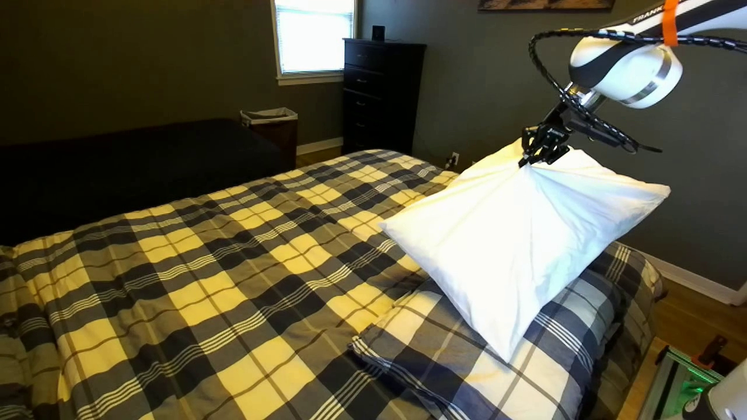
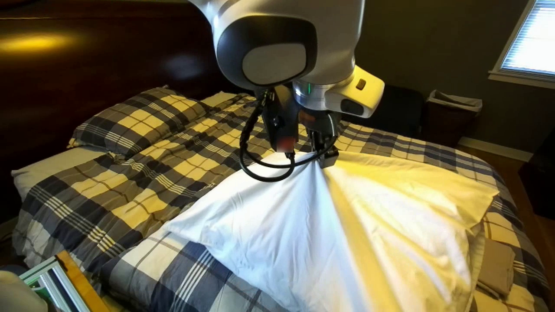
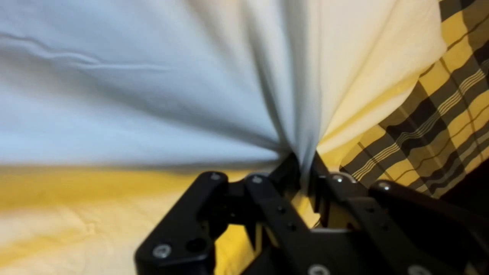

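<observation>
Gripper (image 3: pixel 304 168) is nearly closed; its fingers (image 3: pixel 287 175) pinch a gathered fold of the white pillow (image 1: pixel 502 245) near the middle, and creases fan out from the grip. White pillow is above the bed (image 1: pixel 233 262), one corner over a plaid pillow (image 1: pixel 455 356); contact there cannot be told. In an exterior view, a folded tan cloth (image 2: pixel 496 268) lies beside it.

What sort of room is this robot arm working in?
Most likely a bedroom: there's a plaid-covered bed, a white pillow pinched in the tool, and a dark dresser near a window.
</observation>
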### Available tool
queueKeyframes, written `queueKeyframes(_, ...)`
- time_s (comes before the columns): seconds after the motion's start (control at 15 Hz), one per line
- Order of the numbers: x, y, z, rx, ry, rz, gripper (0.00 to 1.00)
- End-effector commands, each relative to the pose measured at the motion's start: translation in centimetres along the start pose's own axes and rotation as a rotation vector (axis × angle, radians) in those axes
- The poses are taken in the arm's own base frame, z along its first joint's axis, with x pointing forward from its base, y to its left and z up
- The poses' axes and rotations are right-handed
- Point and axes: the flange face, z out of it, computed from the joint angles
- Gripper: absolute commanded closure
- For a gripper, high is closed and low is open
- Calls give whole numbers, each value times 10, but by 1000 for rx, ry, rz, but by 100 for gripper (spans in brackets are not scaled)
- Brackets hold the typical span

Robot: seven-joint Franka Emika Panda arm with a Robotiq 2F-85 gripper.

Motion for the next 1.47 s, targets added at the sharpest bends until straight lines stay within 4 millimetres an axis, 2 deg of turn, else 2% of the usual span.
queueKeyframes(0.0,22,-9,-22,94,-6,29,98)
queueKeyframes(0.6,51,-47,-58,215,-80,28,98)
queueKeyframes(0.8,61,-61,-62,252,-93,33,98)
queueKeyframes(1.07,75,-81,-52,274,-98,40,98)
queueKeyframes(1.4,88,-112,-22,267,-111,28,98)
